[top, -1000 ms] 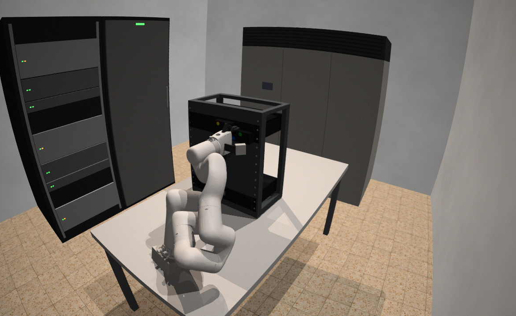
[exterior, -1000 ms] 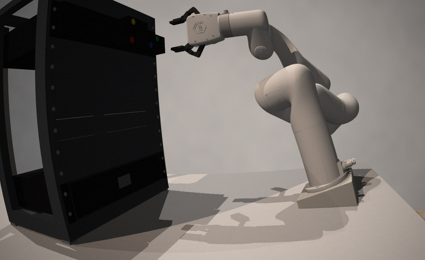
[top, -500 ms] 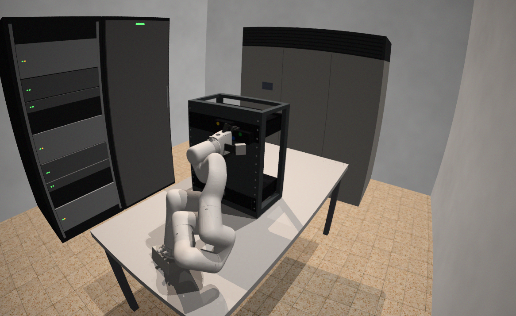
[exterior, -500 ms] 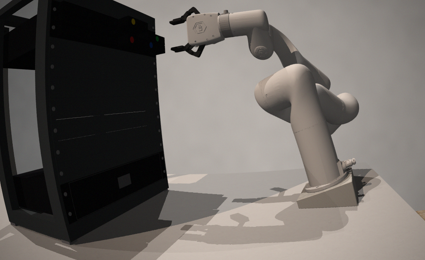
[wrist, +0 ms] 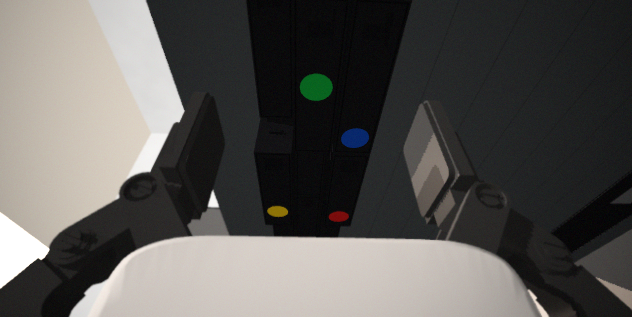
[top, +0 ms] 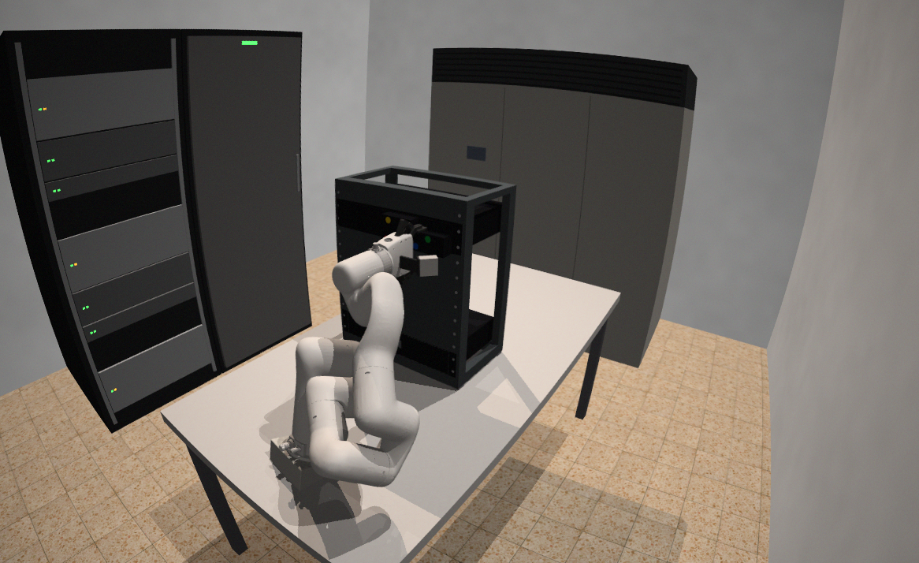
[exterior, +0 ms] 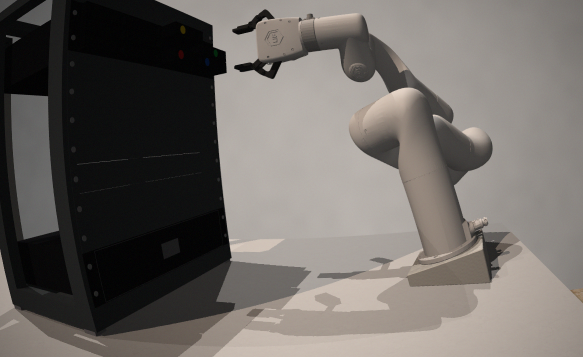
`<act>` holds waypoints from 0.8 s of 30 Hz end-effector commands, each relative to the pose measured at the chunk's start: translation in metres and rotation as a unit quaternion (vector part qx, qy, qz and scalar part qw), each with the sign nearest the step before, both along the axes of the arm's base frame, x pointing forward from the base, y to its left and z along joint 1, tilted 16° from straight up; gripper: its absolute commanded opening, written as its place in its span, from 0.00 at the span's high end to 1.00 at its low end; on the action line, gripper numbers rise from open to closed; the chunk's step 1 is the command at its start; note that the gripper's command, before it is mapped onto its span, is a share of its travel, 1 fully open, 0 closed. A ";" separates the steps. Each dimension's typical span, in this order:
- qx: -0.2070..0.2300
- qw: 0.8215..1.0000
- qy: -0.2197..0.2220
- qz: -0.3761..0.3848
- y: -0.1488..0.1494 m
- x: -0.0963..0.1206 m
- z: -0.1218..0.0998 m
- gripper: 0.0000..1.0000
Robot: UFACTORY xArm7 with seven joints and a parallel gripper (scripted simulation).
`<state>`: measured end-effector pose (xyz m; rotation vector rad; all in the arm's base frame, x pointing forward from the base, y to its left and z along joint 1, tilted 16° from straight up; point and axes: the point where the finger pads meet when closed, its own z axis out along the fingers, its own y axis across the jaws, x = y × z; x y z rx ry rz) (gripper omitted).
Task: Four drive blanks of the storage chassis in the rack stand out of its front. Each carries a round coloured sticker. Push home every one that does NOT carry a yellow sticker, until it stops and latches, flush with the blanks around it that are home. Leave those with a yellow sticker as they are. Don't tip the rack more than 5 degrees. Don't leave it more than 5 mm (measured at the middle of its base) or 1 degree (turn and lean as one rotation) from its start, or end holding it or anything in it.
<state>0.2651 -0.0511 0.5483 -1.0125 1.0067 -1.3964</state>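
Four drive blanks stand out of the storage chassis [exterior: 143,42] near the top of the black rack [exterior: 61,146] on the table [exterior: 373,319]. In the wrist view the green sticker [wrist: 316,87] sits at 12 o'clock, the blue sticker [wrist: 355,138] at 3, the red sticker [wrist: 338,216] at 5 and the yellow sticker [wrist: 277,211] at 7. The gripper [exterior: 246,47] hovers just off them, fingers spread wide, empty.

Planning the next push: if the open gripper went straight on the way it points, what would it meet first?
Most likely the black drive blank with the green sticker, which stands out nearest between the fingers of the open gripper. Depth is hard to judge; the blue-stickered blank sits close beside.
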 end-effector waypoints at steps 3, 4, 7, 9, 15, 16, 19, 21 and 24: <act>0.000 1.000 -0.001 -0.001 -0.001 0.000 0.001 0.00; 0.000 1.000 -0.001 -0.001 -0.001 0.000 0.001 0.00; 0.000 1.000 -0.001 -0.001 -0.001 0.000 0.001 0.00; 0.000 1.000 -0.001 -0.001 -0.001 0.000 0.001 1.00; 0.000 1.000 -0.001 -0.001 -0.001 0.000 0.001 1.00; 0.000 1.000 -0.001 -0.001 -0.001 0.000 0.001 1.00; 0.000 1.000 -0.001 -0.001 -0.001 0.000 0.001 1.00; 0.000 1.000 -0.001 -0.001 -0.001 0.000 0.001 1.00; 0.000 1.000 -0.001 -0.001 -0.001 0.000 0.001 1.00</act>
